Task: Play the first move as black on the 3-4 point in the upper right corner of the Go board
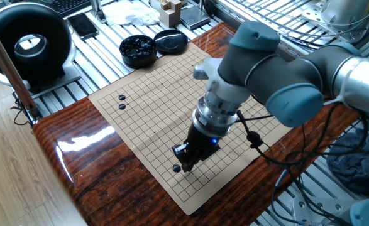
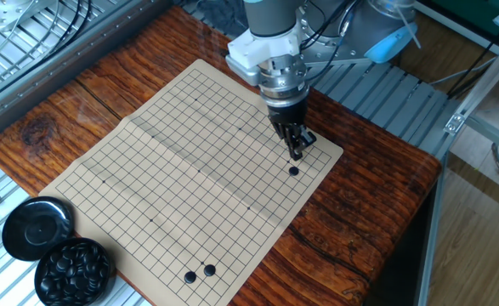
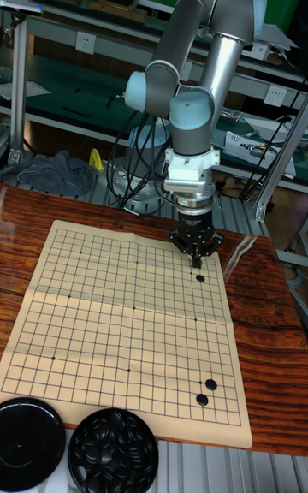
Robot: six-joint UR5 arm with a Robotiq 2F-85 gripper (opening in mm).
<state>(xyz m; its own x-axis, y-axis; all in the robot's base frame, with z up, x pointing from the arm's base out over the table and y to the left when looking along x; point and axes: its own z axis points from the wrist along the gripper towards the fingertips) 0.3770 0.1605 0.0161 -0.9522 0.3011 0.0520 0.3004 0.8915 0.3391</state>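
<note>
The gripper hangs point-down over the Go board, its two dark fingers drawn close together with barely a slit between them. As far as I can make out there is nothing pinched in the tips, though they are small and dark in every view, so I would not swear to it. In the tall fixed view the gripper sits just above and a touch behind a single black stone. That stone lies on the board near the corner closest to the robot's base, a few lines in from the edges; its exact intersection is too small to count. In the other fixed view the same stone shows just beside the tips, and in one fixed view the stone lies right at the gripper's lower edge. Whether metal touches it I cannot tell.

Two more black stones sit side by side, almost touching, near the board's opposite corner along the same long side, well apart from the arm. Off the end of the board stand a round bowl of black stones and, touching it, its black lid lying flat. The board rests on a glossy wooden table. A cable loops from the wrist over the board's edge. Nothing stands between the gripper and the stone below it.
</note>
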